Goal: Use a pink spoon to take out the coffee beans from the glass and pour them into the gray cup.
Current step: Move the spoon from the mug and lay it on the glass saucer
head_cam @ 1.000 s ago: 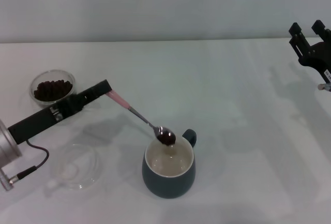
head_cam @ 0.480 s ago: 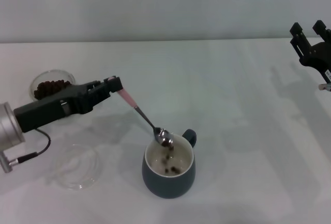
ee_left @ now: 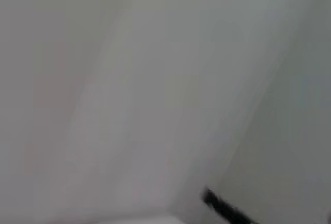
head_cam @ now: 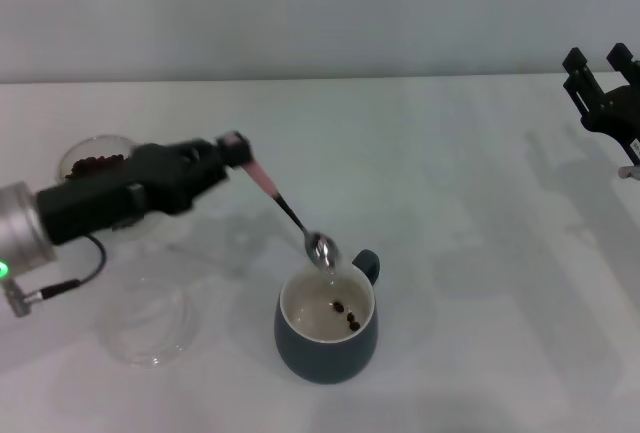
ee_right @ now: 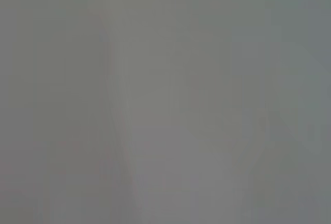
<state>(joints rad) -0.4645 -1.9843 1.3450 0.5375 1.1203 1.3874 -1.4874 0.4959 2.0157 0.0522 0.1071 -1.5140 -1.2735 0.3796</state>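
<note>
My left gripper (head_cam: 232,145) is shut on the pale pink handle of the pink spoon (head_cam: 296,220). The spoon slopes down, its metal bowl tipped just above the far rim of the gray cup (head_cam: 327,341). The spoon's bowl looks empty. A few coffee beans (head_cam: 347,314) lie inside the cup on its cream bottom. The glass (head_cam: 92,160) with more coffee beans stands at the far left, mostly hidden behind my left arm. My right gripper (head_cam: 598,65) is parked at the far right, its fingers apart and holding nothing.
A flat clear glass dish (head_cam: 148,320) lies on the white table (head_cam: 450,253) left of the cup, near the front. A cable hangs from my left arm above it. The wrist views show only blank pale surfaces.
My left gripper rolled and rose a little, tipping the spoon. The beans dropped from the spoon into the gray cup. The right arm has not moved.
</note>
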